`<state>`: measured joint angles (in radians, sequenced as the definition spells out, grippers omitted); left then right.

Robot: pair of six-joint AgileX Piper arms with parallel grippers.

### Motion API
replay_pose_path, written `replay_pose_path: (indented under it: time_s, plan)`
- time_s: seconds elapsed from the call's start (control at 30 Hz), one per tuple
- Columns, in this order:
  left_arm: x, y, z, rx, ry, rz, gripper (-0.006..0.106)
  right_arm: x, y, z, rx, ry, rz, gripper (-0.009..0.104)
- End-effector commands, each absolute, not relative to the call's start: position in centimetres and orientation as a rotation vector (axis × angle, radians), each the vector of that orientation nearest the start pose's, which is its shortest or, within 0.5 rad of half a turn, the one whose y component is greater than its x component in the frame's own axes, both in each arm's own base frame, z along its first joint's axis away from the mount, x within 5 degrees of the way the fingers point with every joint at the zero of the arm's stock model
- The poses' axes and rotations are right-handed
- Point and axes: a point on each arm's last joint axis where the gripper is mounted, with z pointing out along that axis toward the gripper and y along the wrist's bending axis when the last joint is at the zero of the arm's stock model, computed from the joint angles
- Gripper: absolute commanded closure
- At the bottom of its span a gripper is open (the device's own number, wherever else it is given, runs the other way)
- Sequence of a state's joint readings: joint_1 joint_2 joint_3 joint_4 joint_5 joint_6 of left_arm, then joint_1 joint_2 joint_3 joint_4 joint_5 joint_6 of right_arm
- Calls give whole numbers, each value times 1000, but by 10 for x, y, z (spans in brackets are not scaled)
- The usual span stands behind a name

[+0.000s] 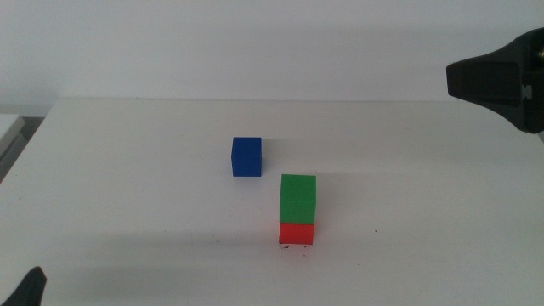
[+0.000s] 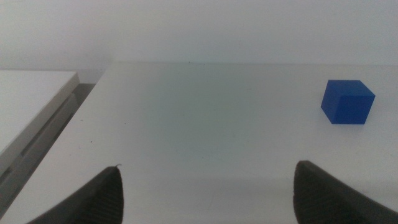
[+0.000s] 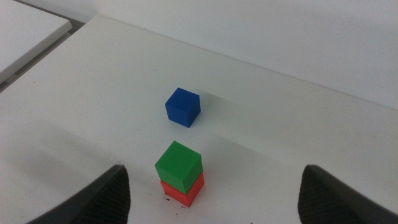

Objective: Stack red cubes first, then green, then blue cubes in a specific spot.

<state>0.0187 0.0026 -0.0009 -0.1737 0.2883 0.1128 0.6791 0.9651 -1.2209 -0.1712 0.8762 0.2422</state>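
Observation:
The green cube (image 1: 297,197) sits squarely on the red cube (image 1: 297,234) right of the table's middle. The red cube rests on the spot, whose faint scribbles (image 1: 293,248) show at its front edge. The stack also shows in the right wrist view, green (image 3: 178,163) over red (image 3: 185,191). The blue cube (image 1: 246,156) stands alone on the table behind and left of the stack; it also shows in both wrist views (image 2: 347,102) (image 3: 183,106). My right gripper (image 3: 212,169) is open and empty, raised at the right (image 1: 466,78). My left gripper (image 2: 208,186) is open and empty at the bottom left corner (image 1: 32,287).
A lone dark speck (image 1: 376,231) lies on the white table (image 1: 127,187) right of the stack. A lower white surface (image 2: 31,99) adjoins the table's left edge across a gap. A pale wall rises behind the table's far edge.

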Motion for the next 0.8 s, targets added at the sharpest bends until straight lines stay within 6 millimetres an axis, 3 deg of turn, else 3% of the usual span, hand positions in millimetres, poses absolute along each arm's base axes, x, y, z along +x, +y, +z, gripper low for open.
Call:
replay_pose_path:
  time_s: [0.0,0.07,0.23,0.4,0.47,0.57,0.77]
  plan:
    - [54,-3,185,-23,1792,-64,8,146,101,437,-491,2044,346,2]
    - [57,-3,198,0,1842,-40,8,146,101,437,-491,2044,346,2]
    - [78,-6,286,163,2084,7,8,146,101,437,-491,2044,346,2]
    - [111,-12,346,229,2375,-95,8,146,101,437,-491,2044,346,2]
    - [126,-14,358,209,2479,-151,8,146,101,437,-491,2044,346,2]
    - [157,-16,360,187,2602,-209,8,146,101,437,-491,2044,346,2]
    - [219,-40,354,216,2625,-269,8,146,101,437,-491,2044,346,2]
